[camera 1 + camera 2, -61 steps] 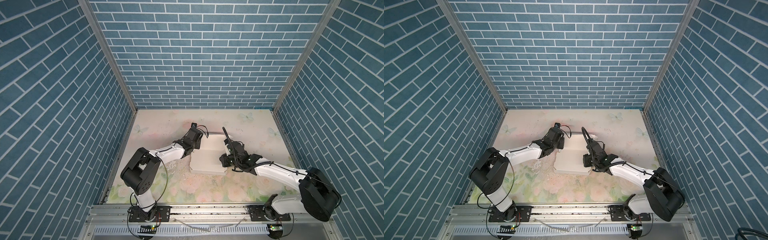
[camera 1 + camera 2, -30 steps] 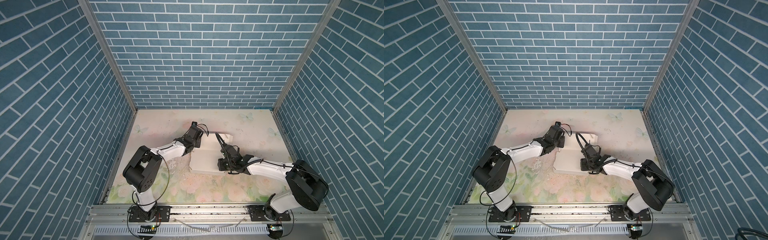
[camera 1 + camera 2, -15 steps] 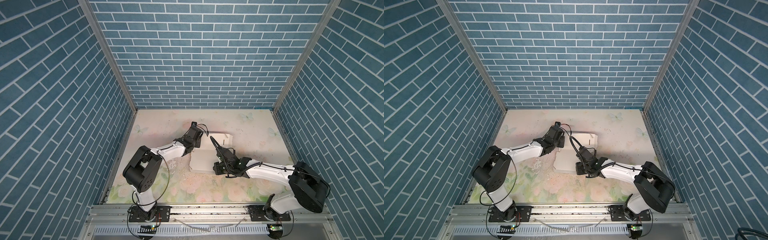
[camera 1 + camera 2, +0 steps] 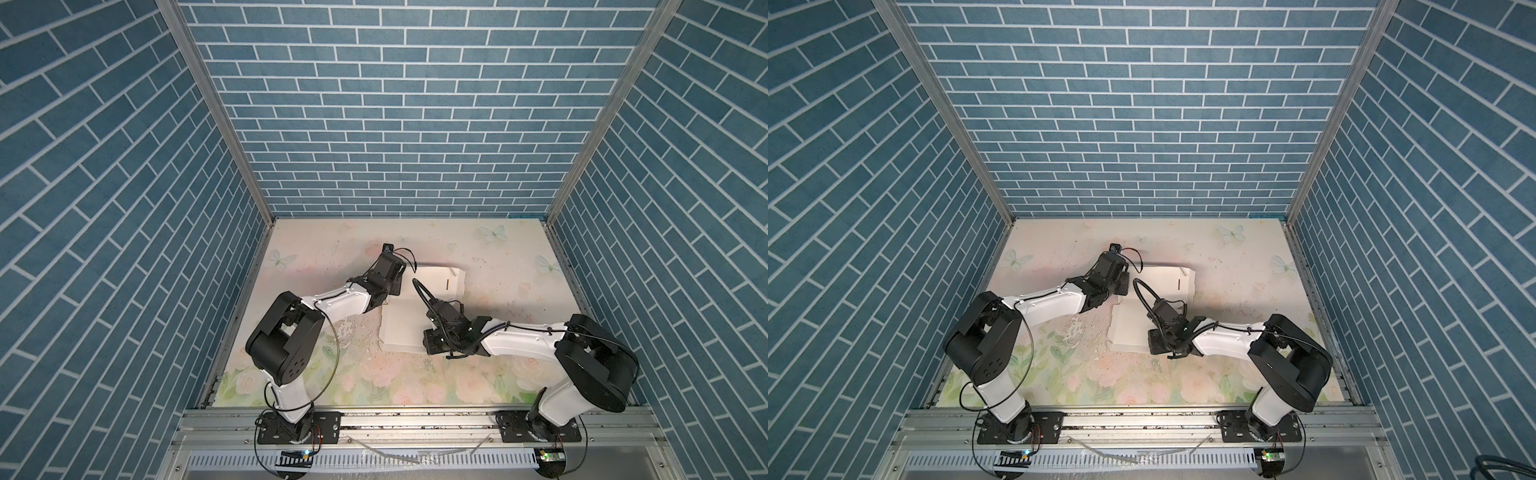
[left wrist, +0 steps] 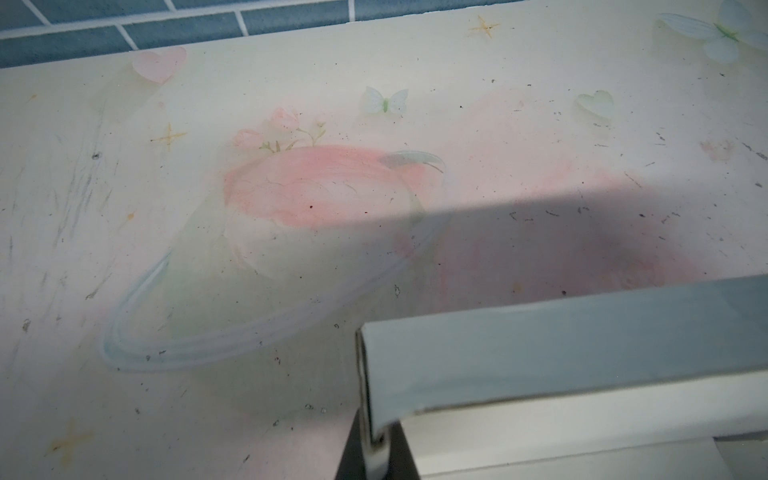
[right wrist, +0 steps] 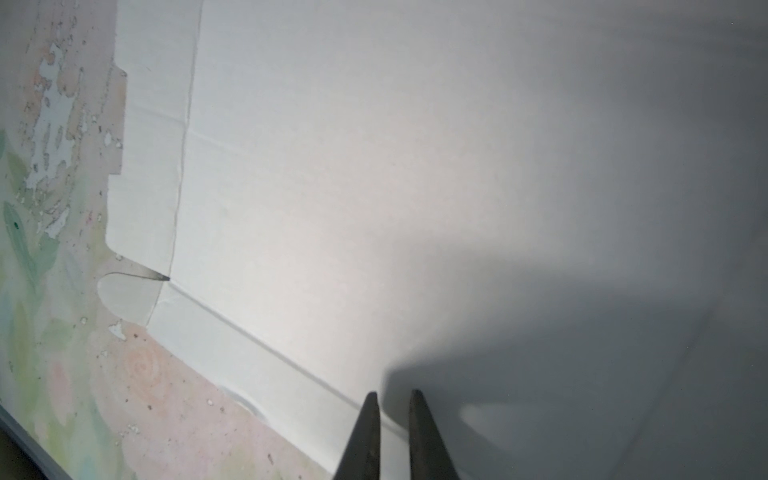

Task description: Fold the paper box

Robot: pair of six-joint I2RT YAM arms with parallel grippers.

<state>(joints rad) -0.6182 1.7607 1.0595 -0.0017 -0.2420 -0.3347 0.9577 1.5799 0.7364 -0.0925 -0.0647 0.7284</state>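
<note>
Paper box between left hand and right hand

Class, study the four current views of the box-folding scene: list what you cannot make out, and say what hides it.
- Both top views: the left gripper sits under its own wrist, hiding its grip on the paper box.
- Right wrist view: the right gripper is cut off at the frame edge.
- Left wrist view: the box's folded edge is blurred.
</note>
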